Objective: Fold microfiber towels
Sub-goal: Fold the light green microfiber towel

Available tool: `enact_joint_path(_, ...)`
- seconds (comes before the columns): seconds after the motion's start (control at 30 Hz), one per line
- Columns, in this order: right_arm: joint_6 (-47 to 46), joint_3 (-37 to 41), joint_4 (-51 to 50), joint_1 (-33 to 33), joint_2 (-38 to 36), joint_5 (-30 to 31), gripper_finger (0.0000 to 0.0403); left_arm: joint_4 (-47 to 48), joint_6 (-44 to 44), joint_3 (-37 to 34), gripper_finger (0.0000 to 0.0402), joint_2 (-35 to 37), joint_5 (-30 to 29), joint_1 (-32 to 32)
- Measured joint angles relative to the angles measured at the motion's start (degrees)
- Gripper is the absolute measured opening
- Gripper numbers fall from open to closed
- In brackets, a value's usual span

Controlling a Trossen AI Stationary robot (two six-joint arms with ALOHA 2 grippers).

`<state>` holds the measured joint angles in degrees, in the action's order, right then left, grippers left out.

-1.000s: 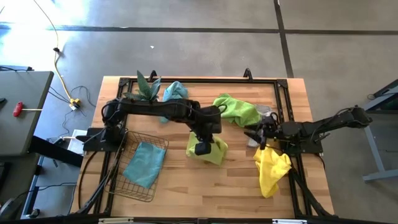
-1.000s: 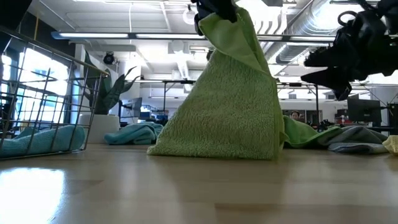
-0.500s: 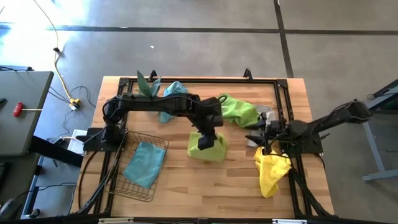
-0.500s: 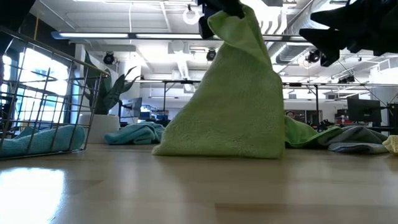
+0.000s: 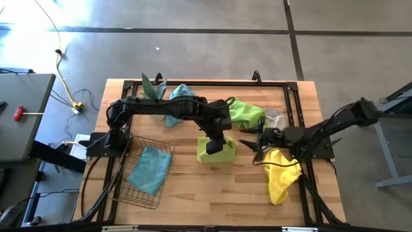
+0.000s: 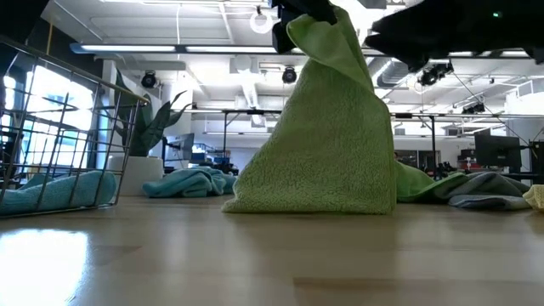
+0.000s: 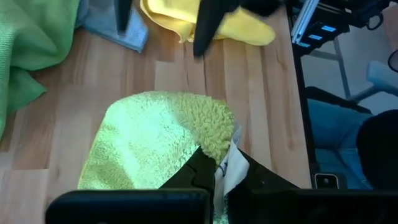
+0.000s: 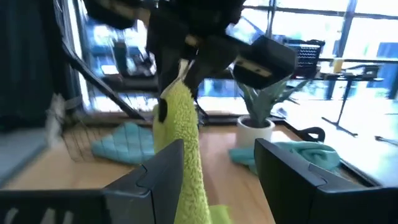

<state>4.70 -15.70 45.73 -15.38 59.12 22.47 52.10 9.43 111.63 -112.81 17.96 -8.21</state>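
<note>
High view: left hand (image 5: 213, 145) mid-table, pinched shut on the green towel (image 5: 217, 152); right hand (image 5: 248, 143) just beside it, fingers spread, holding nothing. Yellow towel (image 5: 279, 175) near the table (image 5: 212, 193) edge, teal one in the basket (image 5: 145, 169).
Low view: green towel (image 6: 323, 136) hangs as a cone, hem on the table (top pinched).
Left wrist view: fingers (image 7: 196, 167) clamp the towel's corner.
Right wrist view: open fingers (image 8: 163, 171) flank the towel (image 8: 186, 149).

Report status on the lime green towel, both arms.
Left gripper shut on the lime green towel, held up by a corner, its bottom edge on the table. Right gripper open beside the towel, not gripping. Nothing in the way.
</note>
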Motion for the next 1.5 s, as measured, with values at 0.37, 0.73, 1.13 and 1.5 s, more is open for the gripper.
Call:
enact_joint_path(0.37,0.4,-12.49,-13.33,-0.03,7.43,2.68,0.0188,0.07,0.52,0.0,0.0005,0.0,-0.09,-1.3)
enact_joint_path(0.73,1.78,-14.47,-16.48,0.01,7.79,12.02,0.0188,0.09,0.46,0.0,0.0005,0.0,0.47,-1.97)
enact_joint_path(1.13,-0.67,-14.47,-25.86,0.0,7.79,22.02,0.0188,0.09,0.46,0.0,0.0005,0.0,0.52,-1.9)
enact_joint_path(1.5,-13.94,-14.47,-37.15,0.0,10.0,20.71,0.0188,-0.04,0.45,0.0,0.0005,0.0,1.8,-1.9)
